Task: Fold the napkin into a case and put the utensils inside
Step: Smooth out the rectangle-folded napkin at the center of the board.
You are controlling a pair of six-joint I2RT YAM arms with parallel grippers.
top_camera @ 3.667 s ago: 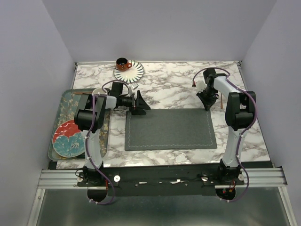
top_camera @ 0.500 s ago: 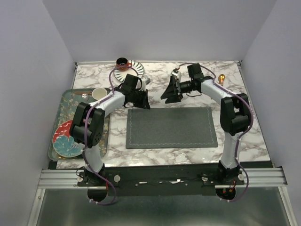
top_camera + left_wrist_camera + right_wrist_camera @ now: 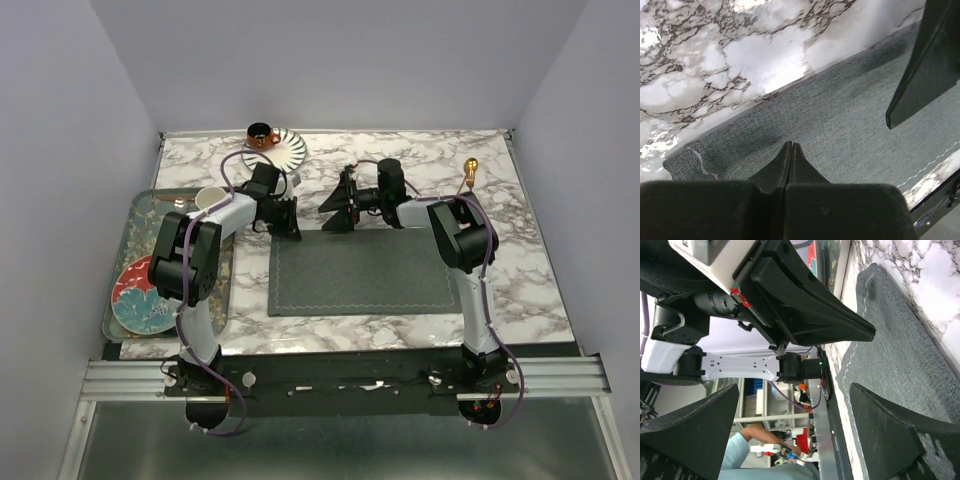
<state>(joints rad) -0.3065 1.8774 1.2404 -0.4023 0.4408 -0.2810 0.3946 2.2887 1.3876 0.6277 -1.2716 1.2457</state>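
The dark grey napkin (image 3: 362,272) lies flat and unfolded on the marble table. My left gripper (image 3: 290,224) is at its far left corner; in the left wrist view the jaws (image 3: 791,145) are pressed together with their tips down on the napkin (image 3: 840,125), and no cloth shows between them. My right gripper (image 3: 335,212) stands wide open just right of it, over the napkin's far edge, with nothing between its fingers (image 3: 795,425). Two gold utensils lie on the table at the far right. No case is formed.
An orange cup on a striped saucer (image 3: 285,150) stands at the back. On the left, a tray (image 3: 128,240) holds a white cup (image 3: 210,198) and a red and blue plate (image 3: 140,295). The two grippers are close together.
The right gripper has swung left and up to the napkin's far edge, open. The left gripper has shifted slightly left onto the corner and closed fully. The utensils stay at the far right.
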